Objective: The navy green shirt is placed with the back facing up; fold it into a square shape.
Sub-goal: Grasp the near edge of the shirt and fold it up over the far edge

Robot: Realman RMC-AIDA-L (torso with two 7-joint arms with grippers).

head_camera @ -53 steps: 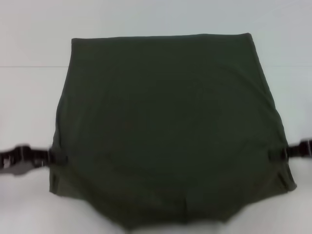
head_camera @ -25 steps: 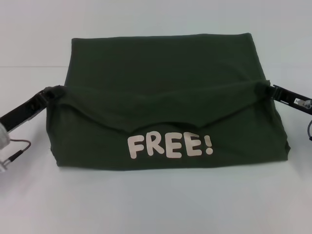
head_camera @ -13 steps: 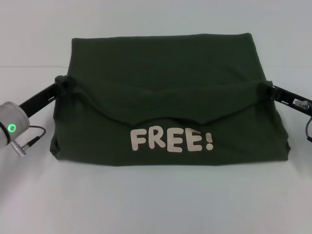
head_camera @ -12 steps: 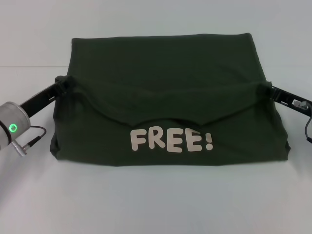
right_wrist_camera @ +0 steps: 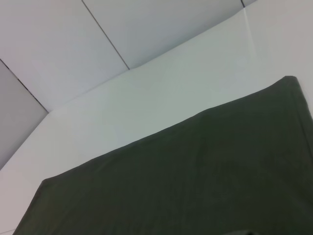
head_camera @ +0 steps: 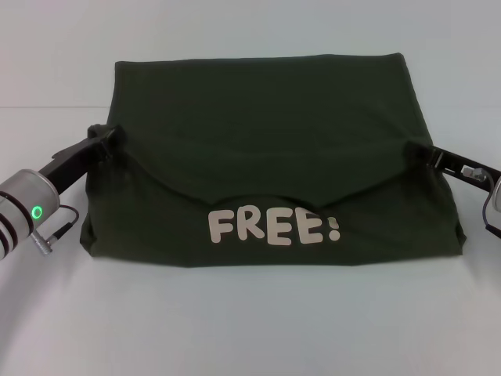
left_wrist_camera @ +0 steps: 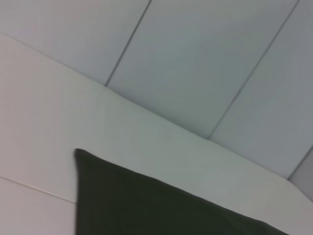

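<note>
The navy green shirt (head_camera: 266, 102) lies on the white table, dark olive, with its near part folded over toward the far side as a sagging flap. Below the flap's edge a white "FREE!" print (head_camera: 272, 227) shows. My left gripper (head_camera: 106, 139) is shut on the flap's left corner, where the cloth bunches. At the flap's right corner my right gripper (head_camera: 423, 153) pinches the cloth in the same way. Both wrist views show only shirt cloth (left_wrist_camera: 146, 205) (right_wrist_camera: 195, 171), table and the panelled wall, not the fingers.
The white table (head_camera: 250, 321) stretches around the shirt on all sides. A pale panelled wall (left_wrist_camera: 195, 58) rises behind the table's far edge. My left arm's silver wrist with a green light (head_camera: 23, 211) hangs over the table at the left.
The near hem was lifted and carried over toward the far side, exposing the "FREE!" print. In the last half second both grippers sank a little and the flap settled lower onto the print.
</note>
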